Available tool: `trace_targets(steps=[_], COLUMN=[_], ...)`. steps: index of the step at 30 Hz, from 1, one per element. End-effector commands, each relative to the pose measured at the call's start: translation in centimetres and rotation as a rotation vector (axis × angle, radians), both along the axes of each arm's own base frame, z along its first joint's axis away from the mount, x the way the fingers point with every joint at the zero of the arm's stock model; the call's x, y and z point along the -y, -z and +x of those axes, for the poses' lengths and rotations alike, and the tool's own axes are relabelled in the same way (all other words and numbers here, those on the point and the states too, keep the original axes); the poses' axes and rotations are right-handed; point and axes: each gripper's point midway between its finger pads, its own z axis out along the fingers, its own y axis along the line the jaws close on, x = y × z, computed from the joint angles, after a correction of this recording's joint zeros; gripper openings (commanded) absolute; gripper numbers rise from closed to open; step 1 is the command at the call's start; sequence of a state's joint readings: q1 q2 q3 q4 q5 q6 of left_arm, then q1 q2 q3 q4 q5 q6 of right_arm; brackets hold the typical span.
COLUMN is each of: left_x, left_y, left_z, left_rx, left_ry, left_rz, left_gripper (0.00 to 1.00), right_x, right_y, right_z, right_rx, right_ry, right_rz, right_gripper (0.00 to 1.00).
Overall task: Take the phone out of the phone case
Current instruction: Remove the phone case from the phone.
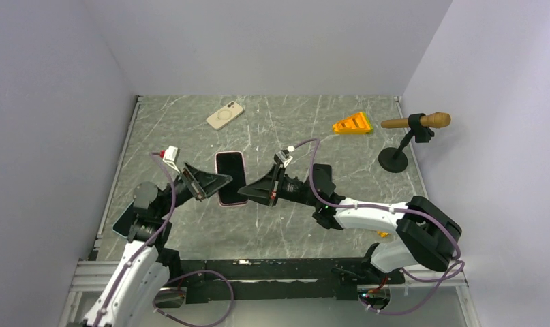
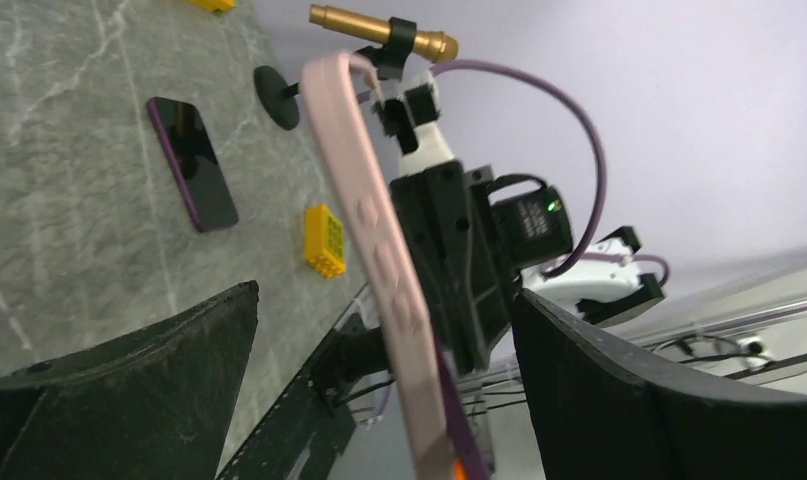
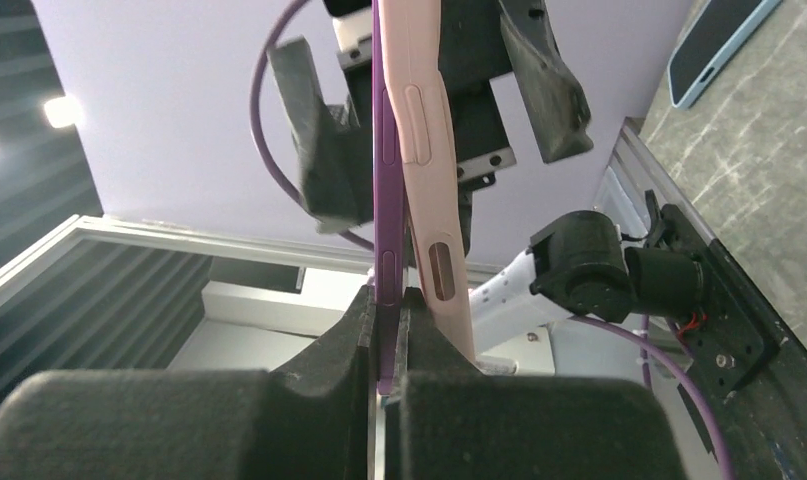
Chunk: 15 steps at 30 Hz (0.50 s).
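A purple phone (image 3: 386, 190) sits partly in its pink case (image 3: 431, 170), held flat between my two arms. In the top view it shows as a black screen with a pink rim (image 1: 231, 178). My right gripper (image 3: 386, 300) is shut on the phone's purple edge, and the case stands peeled away beside its right finger. It shows in the top view too (image 1: 249, 192). My left gripper (image 2: 387, 300) is open, with its fingers wide on either side of the pink case (image 2: 364, 210) and a gap on both sides. It is at the phone's left side in the top view (image 1: 216, 181).
A beige phone case (image 1: 225, 115) lies at the back. A yellow wedge (image 1: 352, 124) and a microphone on a stand (image 1: 415, 122) are at the back right. Another purple phone (image 2: 191, 163) and a yellow brick (image 2: 322, 240) lie on the table under my right arm. A blue-edged phone (image 3: 719, 45) lies near my left base.
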<state>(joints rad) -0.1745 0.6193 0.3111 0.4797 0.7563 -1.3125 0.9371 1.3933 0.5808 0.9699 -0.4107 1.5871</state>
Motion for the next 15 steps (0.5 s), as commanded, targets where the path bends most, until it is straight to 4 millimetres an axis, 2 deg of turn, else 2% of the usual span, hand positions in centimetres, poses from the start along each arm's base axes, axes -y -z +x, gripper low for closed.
trace_targets(steps=[1, 7, 15], left_x=[-0.8, -3.2, -4.8], left_y=[2.0, 4.9, 3.5], left_z=[-1.9, -3.4, -5.7], left_rx=[0.062, -0.029, 0.091], left_ry=[-0.027, -0.154, -0.266], left_rz=[0.206, 0.355, 0.324], left_gripper=[1.0, 0.99, 0.99], right_x=[1.4, 1.7, 1.6], right_y=[-4.2, -4.2, -3.7], right_z=[-0.4, -0.2, -0.1], right_rx=[0.091, 0.087, 0.073], right_ry=[0.019, 0.025, 0.018], right_rz=[0.111, 0.122, 0.129], right_gripper=[0.0, 0.0, 0.0])
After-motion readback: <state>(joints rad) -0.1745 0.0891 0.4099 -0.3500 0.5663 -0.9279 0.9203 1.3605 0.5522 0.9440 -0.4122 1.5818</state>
